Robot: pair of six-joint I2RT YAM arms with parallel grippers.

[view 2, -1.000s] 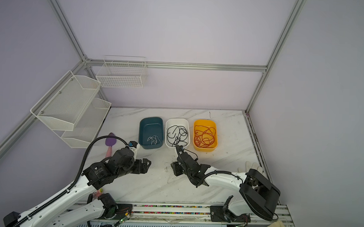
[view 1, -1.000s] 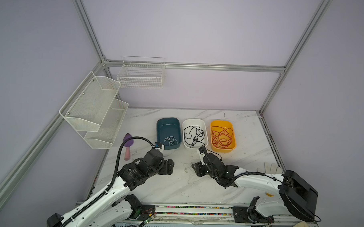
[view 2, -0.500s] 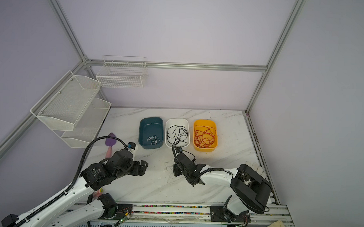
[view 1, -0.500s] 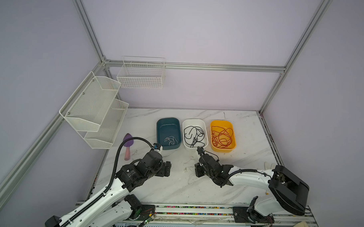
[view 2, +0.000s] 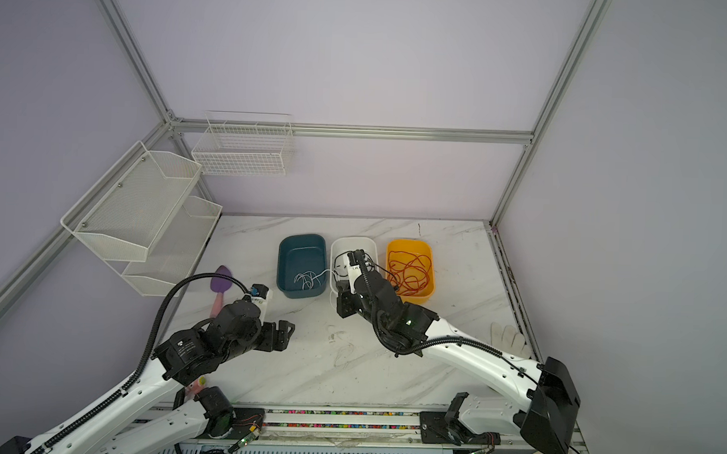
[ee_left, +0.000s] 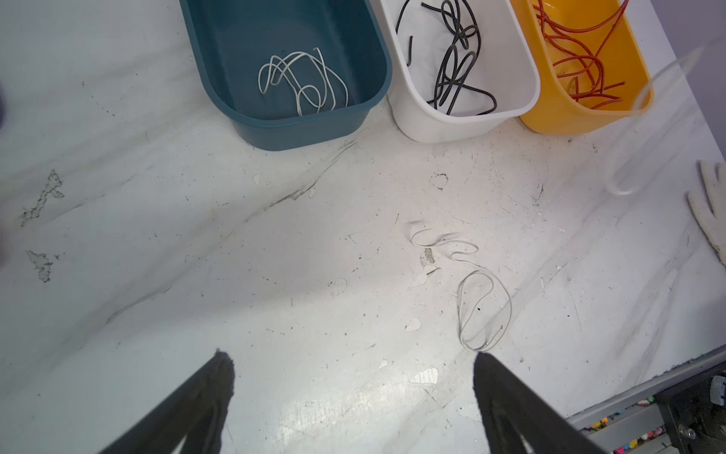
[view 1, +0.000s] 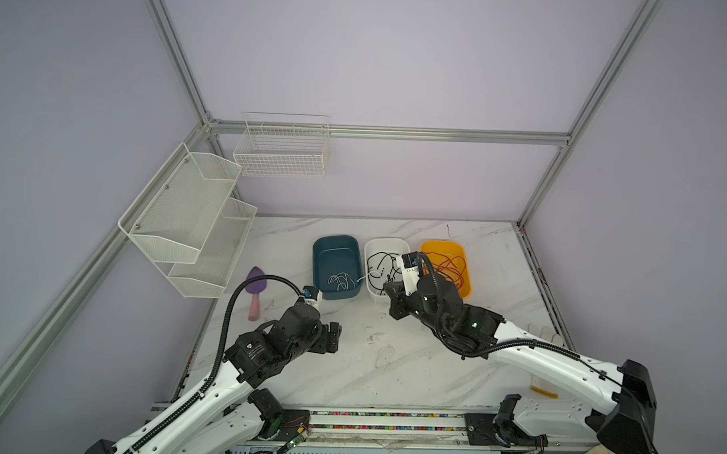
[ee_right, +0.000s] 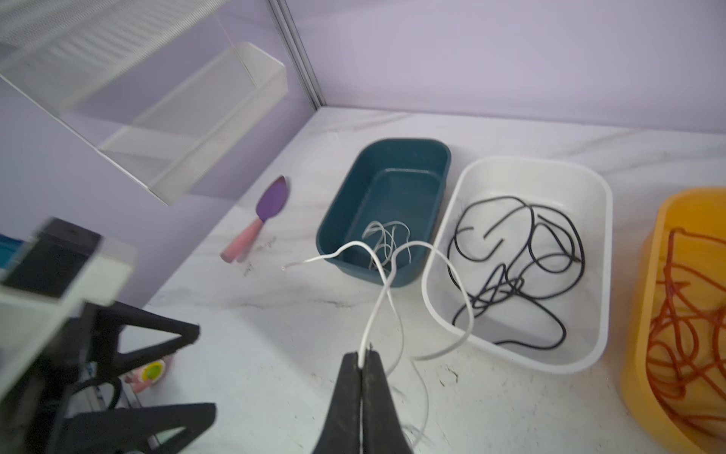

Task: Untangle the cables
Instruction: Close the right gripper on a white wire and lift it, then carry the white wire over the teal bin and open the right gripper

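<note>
The right gripper [ee_right: 361, 363], its fingers over the front of the white bin in both top views, was clenched on a white cable [ee_right: 366, 334], whose loops rose from the tips near the teal bin [ee_right: 400, 155]; the left wrist view showed this cable only as a blur. The left gripper [ee_left: 351, 355], its fingers cut off by the frame edge, stood spread wide and empty above the table [ee_left: 157, 236], with a second white cable [ee_left: 509, 310] lying loose just ahead of it, untouched.
</note>
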